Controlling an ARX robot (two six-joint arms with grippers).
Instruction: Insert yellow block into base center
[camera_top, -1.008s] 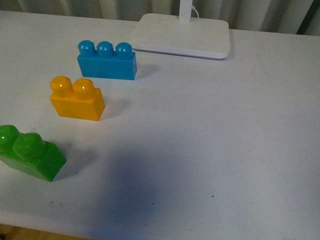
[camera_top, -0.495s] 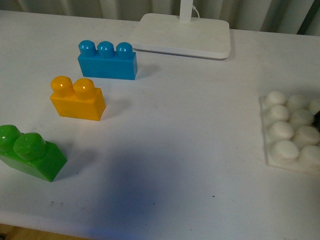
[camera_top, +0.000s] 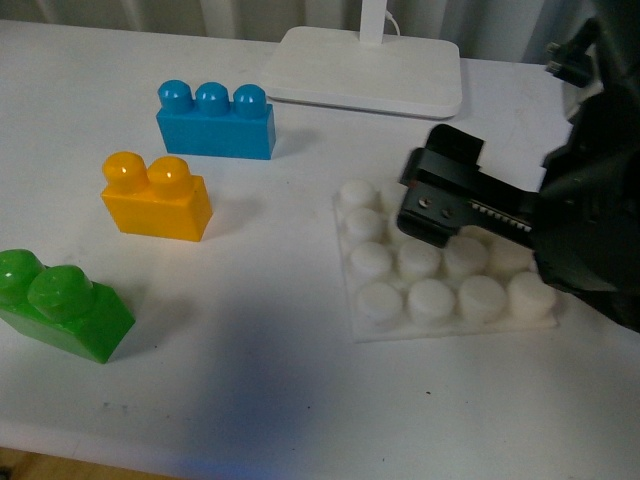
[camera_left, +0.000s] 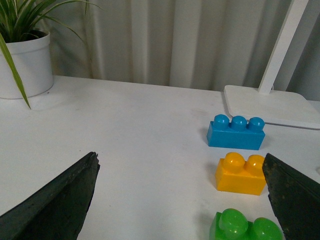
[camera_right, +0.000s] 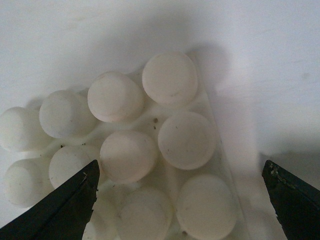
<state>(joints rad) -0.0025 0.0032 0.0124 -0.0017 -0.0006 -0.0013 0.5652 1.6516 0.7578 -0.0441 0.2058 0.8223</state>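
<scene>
Base (camera_top: 450, 329) has slid leftward, beneath the right gripper (camera_top: 432, 205).

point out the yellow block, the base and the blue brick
yellow block (camera_top: 165, 212), front view, front face
base (camera_top: 378, 299), front view, near-left stud
blue brick (camera_top: 215, 132), front view, front face

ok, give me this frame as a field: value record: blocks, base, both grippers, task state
yellow block: upright on the table, untouched, left of the base with a clear gap
base: flat on the table, visible studs bare
right gripper: over the base's far side, jaws spread, holding nothing
left gripper: jaws spread, empty, blocks ahead of it
blue block: beyond the yellow block
green block: nearest the robot, far left
lamp stand: at the back
task state: yellow block not yet inserted
</scene>
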